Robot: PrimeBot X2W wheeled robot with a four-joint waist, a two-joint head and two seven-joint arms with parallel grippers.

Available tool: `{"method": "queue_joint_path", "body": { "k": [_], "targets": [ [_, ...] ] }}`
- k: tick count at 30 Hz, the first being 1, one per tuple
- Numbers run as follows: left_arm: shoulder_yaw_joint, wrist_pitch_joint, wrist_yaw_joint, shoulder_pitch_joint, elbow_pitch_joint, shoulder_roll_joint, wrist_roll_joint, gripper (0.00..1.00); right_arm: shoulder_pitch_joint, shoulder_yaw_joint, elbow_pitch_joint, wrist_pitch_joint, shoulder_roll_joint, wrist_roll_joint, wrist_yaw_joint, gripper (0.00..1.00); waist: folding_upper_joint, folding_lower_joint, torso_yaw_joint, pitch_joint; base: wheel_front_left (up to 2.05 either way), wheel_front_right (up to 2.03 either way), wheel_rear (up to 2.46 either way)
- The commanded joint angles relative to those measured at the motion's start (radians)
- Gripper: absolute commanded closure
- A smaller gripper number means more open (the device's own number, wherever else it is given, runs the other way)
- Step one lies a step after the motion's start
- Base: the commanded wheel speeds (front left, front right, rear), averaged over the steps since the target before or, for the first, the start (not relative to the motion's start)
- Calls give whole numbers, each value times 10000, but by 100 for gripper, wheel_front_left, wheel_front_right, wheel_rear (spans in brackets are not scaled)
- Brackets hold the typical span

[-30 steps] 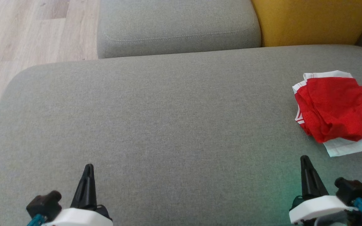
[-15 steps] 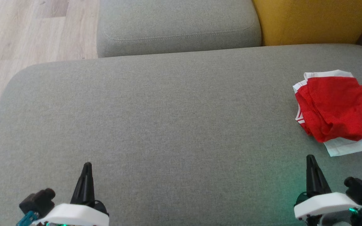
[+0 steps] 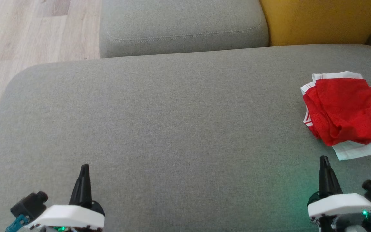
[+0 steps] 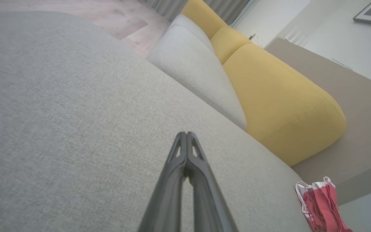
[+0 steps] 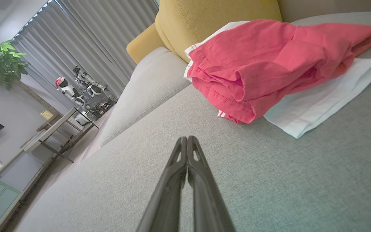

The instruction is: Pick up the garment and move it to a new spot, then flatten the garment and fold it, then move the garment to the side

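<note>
— What is at your far left?
— A wooden floor (image 3: 18, 32). It shows beyond the rounded corner of the grey sofa seat (image 3: 172, 122) that I look down on.
— And your left hand?
— My left hand (image 3: 84, 167) is at the lower left, over the seat. Its two dark fingers are pressed together up to the tips, with nothing between them. They point toward the back of the sofa. I cannot tell if the tips touch the fabric.
— What stands at the back?
— A grey cushion (image 3: 182, 25), and to its right a yellow cushion (image 3: 317, 19). The two touch each other.
— And your right hand?
— My right hand (image 3: 324, 158) is at the lower right. Its fingers are also pressed together and hold nothing.
— Where is the garment?
— The garment (image 3: 343, 111) lies on the seat at the far right, in front of the yellow cushion. It is ahead of my right hand, near it but apart. It is red and crumpled in loose folds. It has a white band along its left edge, and a white layer comes out from under the red on the side near me. Neither hand touches it.
</note>
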Motion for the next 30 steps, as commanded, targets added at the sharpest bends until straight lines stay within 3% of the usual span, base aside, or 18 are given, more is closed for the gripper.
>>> {"method": "queue_joint_path", "body": {
  "k": [1, 30],
  "targets": [
    [235, 111, -84, -550, -262, 131, -330, 100, -556, -4, -409, 72, -24, 398, -1, 100, 0, 0, 1, 7, 0, 0, 0],
    [737, 922, -377, -1109, 85, 182, -3390, 100, -831, -262, -636, 933, -38, 3805, -3, 100, 0, 0, 18, 105, 0, 0, 0]
  ]
}}
